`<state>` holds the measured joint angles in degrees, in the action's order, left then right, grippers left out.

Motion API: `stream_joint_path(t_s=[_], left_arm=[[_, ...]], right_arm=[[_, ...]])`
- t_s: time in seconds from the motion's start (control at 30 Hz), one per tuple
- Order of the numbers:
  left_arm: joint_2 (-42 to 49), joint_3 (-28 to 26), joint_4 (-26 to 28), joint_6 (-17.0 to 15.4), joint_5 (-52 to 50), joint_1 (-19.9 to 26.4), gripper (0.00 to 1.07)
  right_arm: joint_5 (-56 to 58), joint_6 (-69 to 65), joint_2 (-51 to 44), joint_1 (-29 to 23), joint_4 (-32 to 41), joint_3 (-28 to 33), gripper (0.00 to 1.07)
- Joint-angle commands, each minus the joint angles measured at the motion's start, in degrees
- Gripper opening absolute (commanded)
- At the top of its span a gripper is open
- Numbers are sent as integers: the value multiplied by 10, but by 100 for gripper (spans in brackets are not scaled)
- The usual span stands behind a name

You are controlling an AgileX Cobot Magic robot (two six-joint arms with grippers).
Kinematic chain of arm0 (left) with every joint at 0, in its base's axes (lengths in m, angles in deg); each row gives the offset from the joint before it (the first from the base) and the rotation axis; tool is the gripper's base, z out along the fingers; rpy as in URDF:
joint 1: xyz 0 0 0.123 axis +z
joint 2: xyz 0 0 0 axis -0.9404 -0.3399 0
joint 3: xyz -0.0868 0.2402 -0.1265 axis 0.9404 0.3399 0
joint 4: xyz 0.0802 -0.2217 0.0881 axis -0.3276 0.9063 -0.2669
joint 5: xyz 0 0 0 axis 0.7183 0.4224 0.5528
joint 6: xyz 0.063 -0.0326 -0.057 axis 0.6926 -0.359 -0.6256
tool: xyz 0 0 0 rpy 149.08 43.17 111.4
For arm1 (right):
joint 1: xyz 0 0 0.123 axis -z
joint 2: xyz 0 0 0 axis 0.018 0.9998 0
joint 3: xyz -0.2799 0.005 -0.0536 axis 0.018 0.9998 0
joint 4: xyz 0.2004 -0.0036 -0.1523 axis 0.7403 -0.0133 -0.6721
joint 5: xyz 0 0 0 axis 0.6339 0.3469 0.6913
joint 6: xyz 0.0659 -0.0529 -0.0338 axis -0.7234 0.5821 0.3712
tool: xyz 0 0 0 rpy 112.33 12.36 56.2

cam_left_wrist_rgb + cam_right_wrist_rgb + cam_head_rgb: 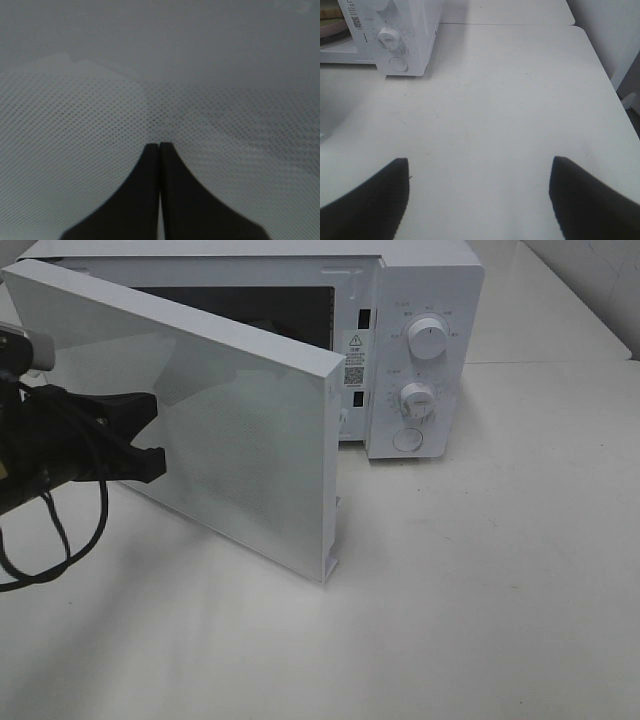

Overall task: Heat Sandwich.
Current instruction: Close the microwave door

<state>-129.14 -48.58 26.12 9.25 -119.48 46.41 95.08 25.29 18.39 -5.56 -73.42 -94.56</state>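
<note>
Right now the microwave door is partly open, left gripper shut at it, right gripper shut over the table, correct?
No. The right gripper is open over the table, as the right wrist view shows. The microwave door is partly open, with the left gripper shut at it.

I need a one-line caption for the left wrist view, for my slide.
Closed left hand pointing at the dot-patterned microwave door.

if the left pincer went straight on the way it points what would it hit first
The microwave door: the shut left pincer points at its dotted panel, very close; whether it touches is unclear.
</note>
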Motion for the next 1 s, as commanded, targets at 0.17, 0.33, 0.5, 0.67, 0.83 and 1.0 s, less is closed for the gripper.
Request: stream_joint_path(t_s=[0.17, 0.33, 0.5, 0.67, 0.83, 1.0], left_arm=[[-25, -52, 63, 34, 24, -37, 0], [-38, -85, 72, 38, 44, -51, 0], [-58, -128, 89, 51, 64, -74, 0], [-88, -180, 111, 65, 80, -96, 0], [-109, -224, 143, 90, 96, -111, 0], [-131, -266, 148, 100, 119, -113, 0]], right_arm=[[-3, 5, -14, 5, 1, 1, 75], [-3, 5, -14, 5, 1, 1, 75], [-3, 5, -14, 5, 1, 1, 75], [-3, 5, -14, 5, 1, 1, 75], [-3, 5, -14, 5, 1, 1, 75], [-3, 5, -14, 5, 1, 1, 75]])
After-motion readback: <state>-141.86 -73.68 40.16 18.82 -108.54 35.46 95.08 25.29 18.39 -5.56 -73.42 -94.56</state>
